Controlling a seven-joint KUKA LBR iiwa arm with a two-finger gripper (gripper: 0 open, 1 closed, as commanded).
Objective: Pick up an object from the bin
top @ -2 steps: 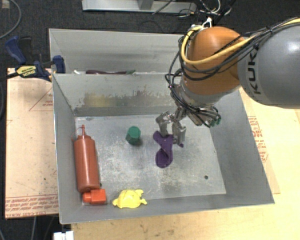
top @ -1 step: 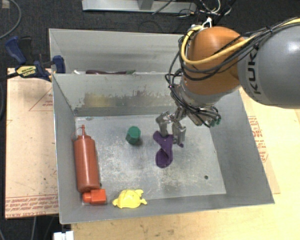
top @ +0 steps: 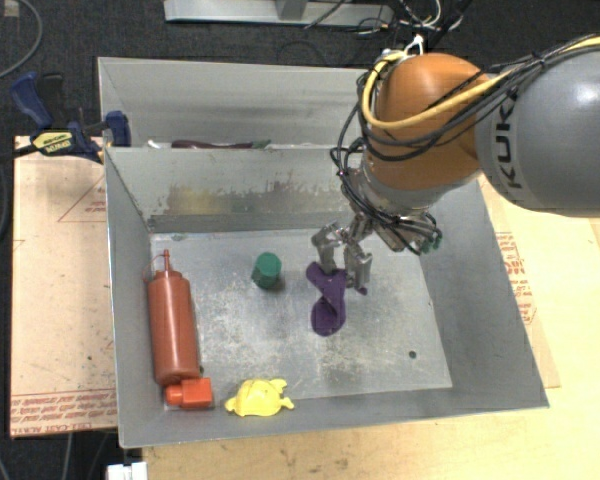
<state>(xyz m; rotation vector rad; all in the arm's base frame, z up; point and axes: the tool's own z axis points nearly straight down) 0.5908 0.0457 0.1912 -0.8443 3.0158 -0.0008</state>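
Note:
My gripper (top: 344, 265) hangs over the middle of the bin, right of centre. Its fingers (top: 359, 266) are open at the upper end of a purple, twisted soft thing (top: 328, 302), whose lower end reaches the bin floor below. A small green cylinder (top: 268, 271) stands to the left of the gripper, apart from it.
A long red-brown bottle (top: 173, 326) with an orange cap lies along the left wall. A yellow crumpled thing (top: 257, 397) lies near the front wall. The arm with its orange cover and cables comes in from the upper right.

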